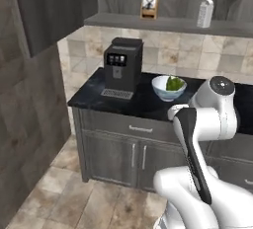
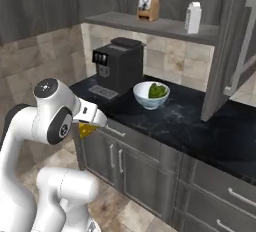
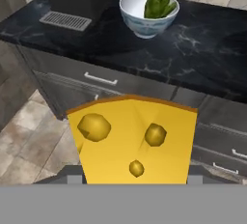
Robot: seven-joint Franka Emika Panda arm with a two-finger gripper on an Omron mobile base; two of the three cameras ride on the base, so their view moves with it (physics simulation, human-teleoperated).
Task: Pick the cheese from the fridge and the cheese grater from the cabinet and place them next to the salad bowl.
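Carrying the cheese (image 3: 132, 141), the arm has it out in front of the lower cupboards, short of the counter (image 3: 207, 49). The gripper (image 2: 86, 128) is closed around the yellow wedge, which fills the lower part of the hand view; a sliver of yellow also peeks out under the wrist in the right base view. So the first pick looks done, but the cheese is not yet set down by the salad bowl (image 1: 168, 88). The cheese grater (image 2: 193, 18) is untouched on the cabinet (image 2: 165, 26) shelf, near a brown paper bag (image 2: 148, 3). A black coffee machine (image 1: 122, 67) stands just left of the bowl; the counter to the bowl's right looks bare, the easier landing spot.
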